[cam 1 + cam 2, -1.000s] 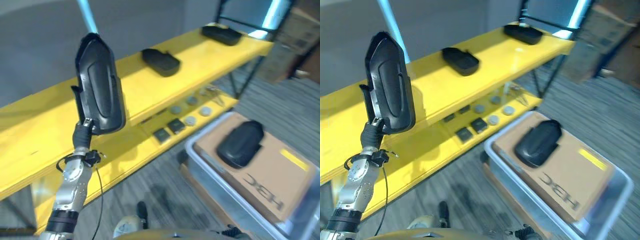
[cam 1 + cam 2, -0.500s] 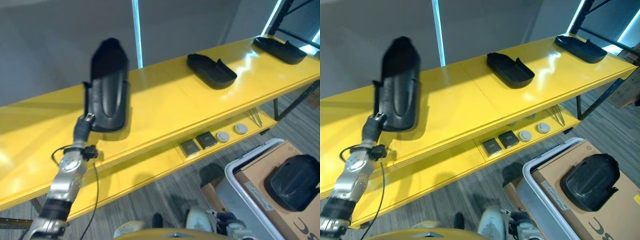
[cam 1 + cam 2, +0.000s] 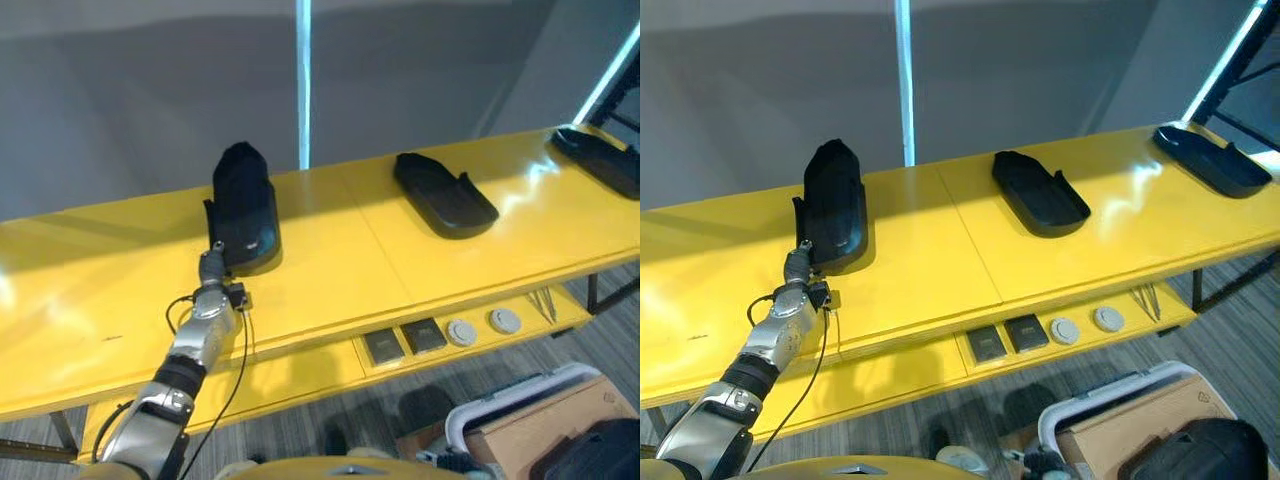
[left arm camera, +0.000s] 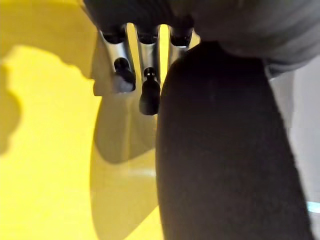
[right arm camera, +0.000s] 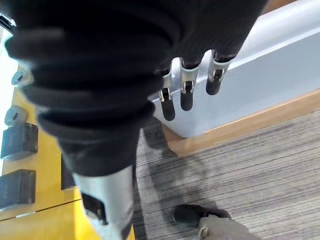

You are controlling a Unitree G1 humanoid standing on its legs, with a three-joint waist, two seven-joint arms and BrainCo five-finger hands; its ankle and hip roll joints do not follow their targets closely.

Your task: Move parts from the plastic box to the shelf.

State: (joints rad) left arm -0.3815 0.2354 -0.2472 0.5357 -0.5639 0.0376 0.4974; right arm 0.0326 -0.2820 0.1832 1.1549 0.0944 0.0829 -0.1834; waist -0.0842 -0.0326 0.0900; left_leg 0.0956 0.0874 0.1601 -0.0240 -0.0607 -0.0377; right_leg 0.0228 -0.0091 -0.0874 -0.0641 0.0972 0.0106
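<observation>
Left eye view: your left hand holds the black molded part by its near end, fingers closed on it. Part is on the yellow shelf, prob. steadied for release. Right hand hangs relaxed by the plastic box.

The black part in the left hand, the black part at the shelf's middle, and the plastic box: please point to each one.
black part in the left hand (image 3: pixel 832 205), right eye view, its back.
black part at the shelf's middle (image 3: pixel 1040 193), right eye view, its hollow inside.
plastic box (image 3: pixel 1095 393), right eye view, its pale rim.
</observation>
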